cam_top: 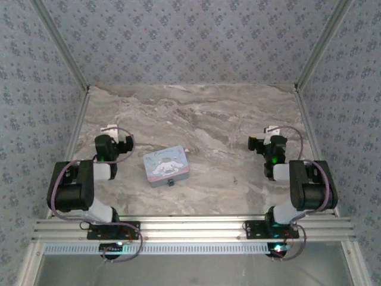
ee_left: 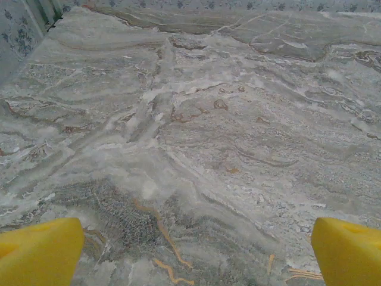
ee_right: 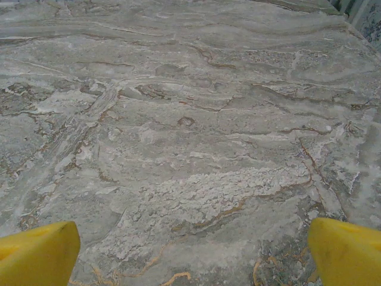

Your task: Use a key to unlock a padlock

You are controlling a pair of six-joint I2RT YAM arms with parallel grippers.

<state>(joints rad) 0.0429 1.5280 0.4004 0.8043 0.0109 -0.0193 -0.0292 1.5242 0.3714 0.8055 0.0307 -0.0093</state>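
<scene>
The padlock [cam_top: 171, 182] is taken to be the tiny dark object set against the near edge of the pale blue tin [cam_top: 166, 165], left of centre on the marble bench [cam_top: 226, 119]. At that size its shape can hardly be read, so the identification is offered with some caution, and whether a key is with it cannot be told. It is judged to be small, hard and stiff, and light enough to be pushed about by a careless touch, with smooth faces that are likely to slip. A hold across the flat sides of the body is suggested, with the shackle and keyhole left free. Since it appears to touch the tin, room for one jaw on that side may be wanting, and it may first have to be nudged clear.

The left gripper [ee_left: 193, 250] is held low over bare bench, well to the left of the tin, its jaws spread wide with nothing between them. The right gripper [ee_right: 193, 250] is posed likewise on the far right, well apart from the padlock, with its jaws fully spread and empty. Both arms are folded back, with the elbows raised near their bases and the wrists pointed toward the far wall.
</scene>
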